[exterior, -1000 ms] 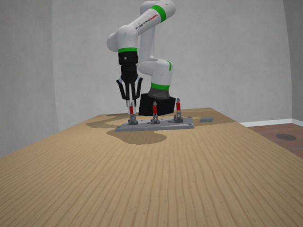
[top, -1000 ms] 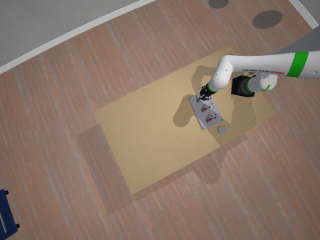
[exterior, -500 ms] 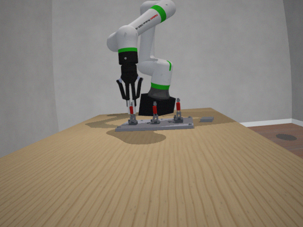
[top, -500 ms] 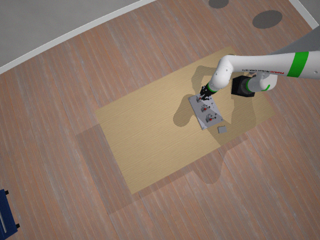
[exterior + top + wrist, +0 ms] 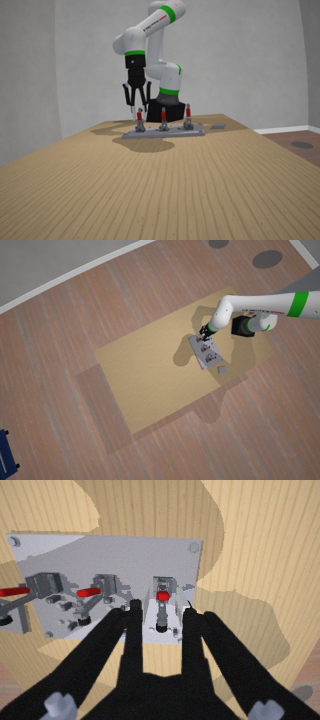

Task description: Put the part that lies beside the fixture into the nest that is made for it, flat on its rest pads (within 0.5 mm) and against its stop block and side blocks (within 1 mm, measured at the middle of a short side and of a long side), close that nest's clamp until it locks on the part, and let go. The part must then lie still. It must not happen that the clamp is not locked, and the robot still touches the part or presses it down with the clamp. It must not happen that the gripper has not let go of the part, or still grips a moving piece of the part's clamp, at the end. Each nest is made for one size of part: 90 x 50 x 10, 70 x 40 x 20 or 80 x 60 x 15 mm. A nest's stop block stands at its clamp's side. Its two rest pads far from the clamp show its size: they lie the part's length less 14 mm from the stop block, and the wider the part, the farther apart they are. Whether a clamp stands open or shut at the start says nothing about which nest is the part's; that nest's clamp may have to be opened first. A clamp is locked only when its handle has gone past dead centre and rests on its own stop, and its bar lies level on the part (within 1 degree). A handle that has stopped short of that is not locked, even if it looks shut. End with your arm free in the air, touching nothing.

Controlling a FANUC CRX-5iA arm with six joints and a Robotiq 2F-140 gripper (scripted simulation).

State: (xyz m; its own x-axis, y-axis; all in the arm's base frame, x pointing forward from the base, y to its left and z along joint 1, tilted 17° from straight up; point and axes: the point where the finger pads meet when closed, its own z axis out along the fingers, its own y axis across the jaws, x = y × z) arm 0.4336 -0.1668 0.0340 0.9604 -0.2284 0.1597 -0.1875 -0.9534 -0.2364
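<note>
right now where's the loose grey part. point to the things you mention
In the top view, the grey part [image 5: 222,369] [image 5: 218,126] [image 5: 17,618] lies on the table just off the fixture plate's [image 5: 199,353] [image 5: 165,135] [image 5: 125,550] lower-right corner.

Wooden table [image 5: 155,374] [image 5: 165,186] [image 5: 260,555] carries fixture plate [image 5: 199,353] [image 5: 155,134] [image 5: 135,555]; flat grey part [image 5: 222,369] [image 5: 218,126] [image 5: 19,619] beside it.
</note>
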